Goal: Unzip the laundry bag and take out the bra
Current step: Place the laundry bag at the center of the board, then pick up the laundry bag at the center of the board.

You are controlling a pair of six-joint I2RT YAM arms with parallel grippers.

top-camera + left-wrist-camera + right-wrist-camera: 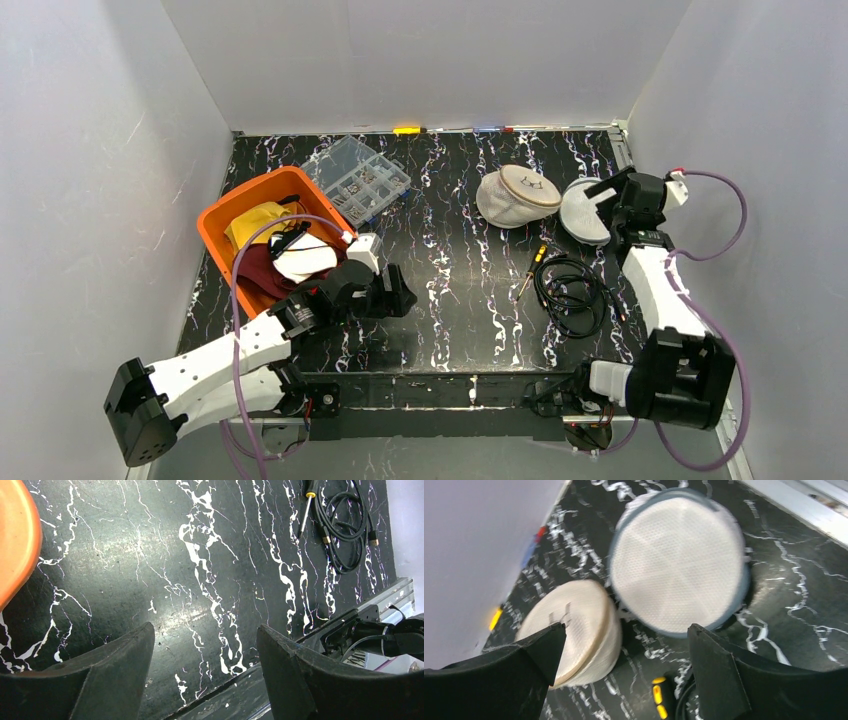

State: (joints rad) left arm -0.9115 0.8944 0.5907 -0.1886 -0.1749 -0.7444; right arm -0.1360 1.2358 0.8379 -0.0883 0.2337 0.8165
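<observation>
Laundry bag [581,214], a round white mesh disc with a blue-grey rim, lies on the black marbled worktop [460,290] just beyond the coiled black cable [570,290], and the right gripper [625,630] hovers at its edge with fingers spread wide and nothing between them. Beyond the cable and a little to its left sits a cream mesh laundry bag with a flat round lid, close beside the white one. Well to the left of the cable, the left gripper [205,629] hangs low over bare worktop, its fingers apart and empty.
</observation>
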